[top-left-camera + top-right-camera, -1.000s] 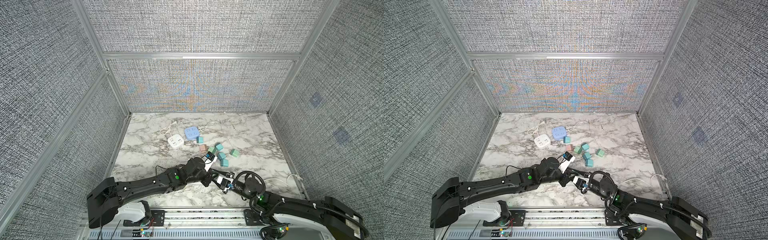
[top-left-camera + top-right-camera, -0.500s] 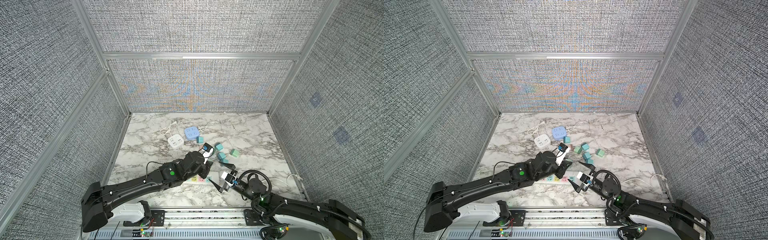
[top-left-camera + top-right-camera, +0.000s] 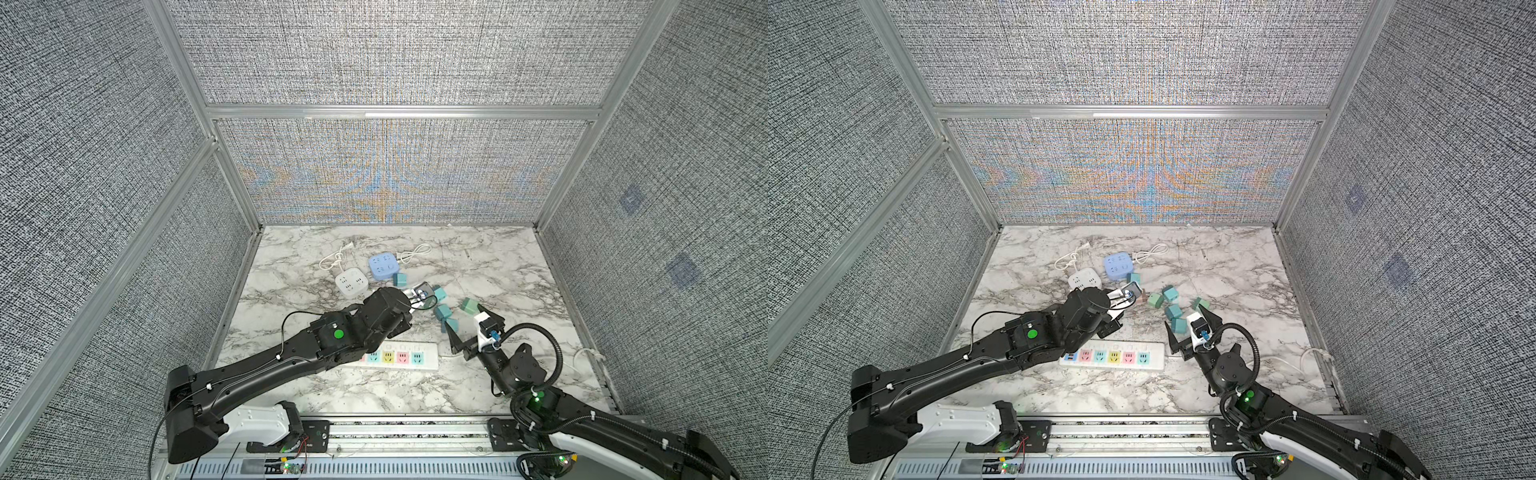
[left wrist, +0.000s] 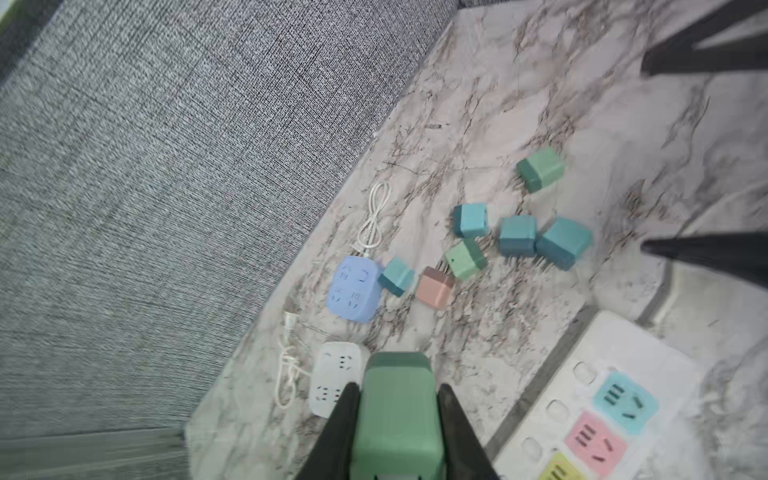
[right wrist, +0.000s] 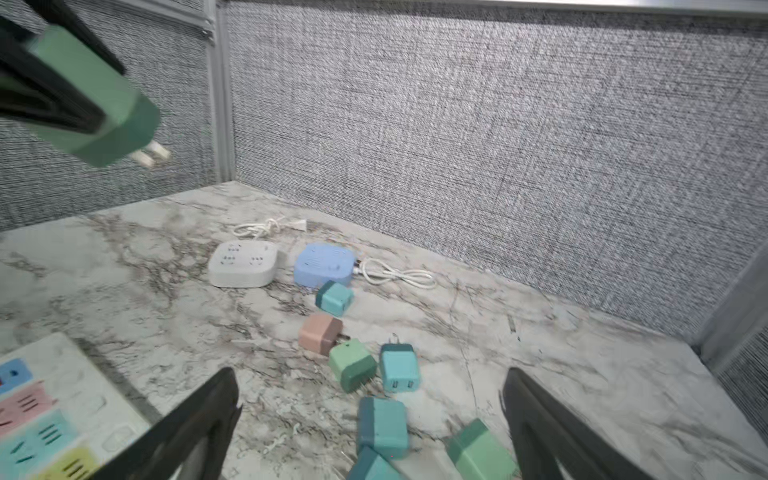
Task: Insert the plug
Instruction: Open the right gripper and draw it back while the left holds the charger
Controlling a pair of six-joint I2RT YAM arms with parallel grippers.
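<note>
Left wrist view: we see the left gripper (image 4: 397, 388) clamped on a green plug (image 4: 397, 419), with a black finger (image 4: 345, 415) pressed to each side of its body. The right wrist view shows the same plug (image 5: 95, 108) held up off the table (image 5: 582, 374), its two metal prongs (image 5: 151, 157) bare and touching nothing. In both top views the left arm (image 3: 270, 370) hides it.

The strip (image 3: 430, 353) lies flat near the table's front edge, its left end under that arm. Its sockets (image 3: 1114, 356) sit in a row on coloured squares: blue, pink, teal, yellow, pink, teal. We make out only the slot marks on them; any brand or lettering is too blurred to read.

The right gripper (image 3: 463, 318) stands with its jaws wide apart and holds nothing. It hangs just past the strip's right end, near the closest of the loose plugs (image 4: 517, 235). We count seven of these lying on the marble: four teal, two green and one pink.

Further back sit a blue cube (image 3: 383, 266) and a white cube (image 3: 351, 282), each with socket slots on top and a coiled white cord (image 3: 415, 252). One teal plug lies just beside the blue cube.
</note>
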